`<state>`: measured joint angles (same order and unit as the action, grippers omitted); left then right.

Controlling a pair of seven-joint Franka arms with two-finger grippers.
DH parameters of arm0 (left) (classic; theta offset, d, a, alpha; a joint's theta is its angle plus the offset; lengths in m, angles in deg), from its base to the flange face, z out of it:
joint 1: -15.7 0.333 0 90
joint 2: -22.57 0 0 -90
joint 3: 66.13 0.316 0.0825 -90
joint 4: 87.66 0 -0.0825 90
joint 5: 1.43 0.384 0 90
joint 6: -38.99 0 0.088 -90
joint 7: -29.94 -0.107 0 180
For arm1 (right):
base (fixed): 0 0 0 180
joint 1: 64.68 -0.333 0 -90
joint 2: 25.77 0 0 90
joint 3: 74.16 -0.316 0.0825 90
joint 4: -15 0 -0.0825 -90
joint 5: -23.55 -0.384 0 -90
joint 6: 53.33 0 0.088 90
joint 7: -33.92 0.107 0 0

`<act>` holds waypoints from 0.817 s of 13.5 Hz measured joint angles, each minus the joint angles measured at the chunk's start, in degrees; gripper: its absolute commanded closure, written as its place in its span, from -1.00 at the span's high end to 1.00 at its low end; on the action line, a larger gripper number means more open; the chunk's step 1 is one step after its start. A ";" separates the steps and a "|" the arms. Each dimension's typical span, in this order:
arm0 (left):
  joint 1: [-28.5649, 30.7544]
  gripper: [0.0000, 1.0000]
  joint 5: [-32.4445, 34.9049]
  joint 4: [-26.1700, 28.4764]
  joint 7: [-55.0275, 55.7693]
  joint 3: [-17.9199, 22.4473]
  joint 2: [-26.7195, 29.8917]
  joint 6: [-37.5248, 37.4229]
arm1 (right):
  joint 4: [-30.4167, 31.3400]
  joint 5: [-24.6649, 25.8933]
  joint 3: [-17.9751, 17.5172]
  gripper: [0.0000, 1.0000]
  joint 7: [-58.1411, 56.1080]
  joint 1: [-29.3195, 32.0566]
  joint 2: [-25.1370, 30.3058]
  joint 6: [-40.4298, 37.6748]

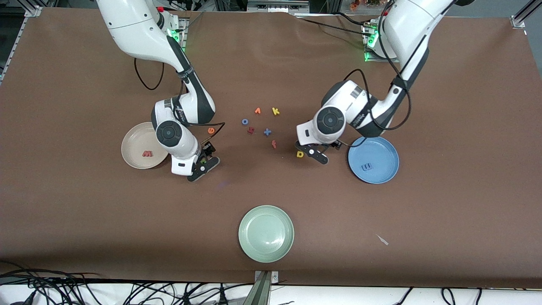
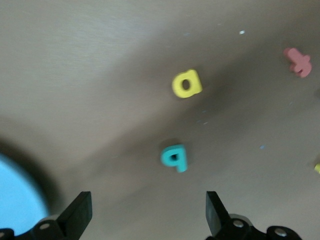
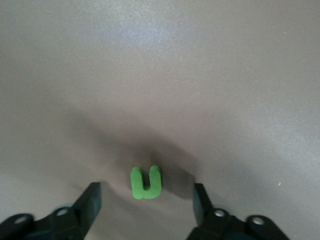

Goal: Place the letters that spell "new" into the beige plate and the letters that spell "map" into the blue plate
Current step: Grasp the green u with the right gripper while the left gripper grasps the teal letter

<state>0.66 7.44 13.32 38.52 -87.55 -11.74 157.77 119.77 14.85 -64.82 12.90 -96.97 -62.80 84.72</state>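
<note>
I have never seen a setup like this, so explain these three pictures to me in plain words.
Two white robot arms work at a brown table. The wide picture looks down from across the table; the other two come from cameras on each arm's wrist.

The right end effector is down around a green "n", fingers open, gripping nothing yet. The left end effector is open above a teal "p" and a yellow "a".

The beige plate holds a red "w"; the blue plate holds a blue "m". A green plate and spare letters lie between.
</note>
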 measured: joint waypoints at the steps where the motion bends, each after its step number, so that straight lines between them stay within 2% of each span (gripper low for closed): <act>1: -0.96 1.00 0.05 1.62 2.09 -0.01 -0.07 2.81 | 0.00 0.00 -0.02 0.12 -0.01 -0.04 -0.11 0.02; 2: -1.74 1.00 0.44 3.10 3.91 0.00 -0.14 5.21 | 0.00 0.00 -0.05 0.07 -0.01 -0.07 -0.20 0.05; 4: -2.41 1.00 3.58 5.33 7.11 -0.01 -0.16 7.65 | -0.06 0.00 -0.01 -0.38 -0.04 -0.07 -0.19 0.31; 8: -2.70 1.00 7.41 6.84 9.19 -0.01 -0.68 9.08 | -0.24 -0.01 -0.09 -0.96 -0.09 -0.17 0.06 0.15; 10: -2.70 0.89 8.01 6.90 9.22 0.15 -1.98 12.01 | -0.28 -0.01 -0.10 -1.00 -0.09 -0.18 0.01 0.18; 11: -2.69 0.77 8.86 6.90 9.22 0.31 -2.55 13.07 | -0.36 -0.01 -0.09 -1.00 -0.08 -0.17 0.02 0.08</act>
<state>-2.03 16.31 20.22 47.74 -87.24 -14.30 170.84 119.41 14.83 -64.91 12.81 -97.14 -62.78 84.80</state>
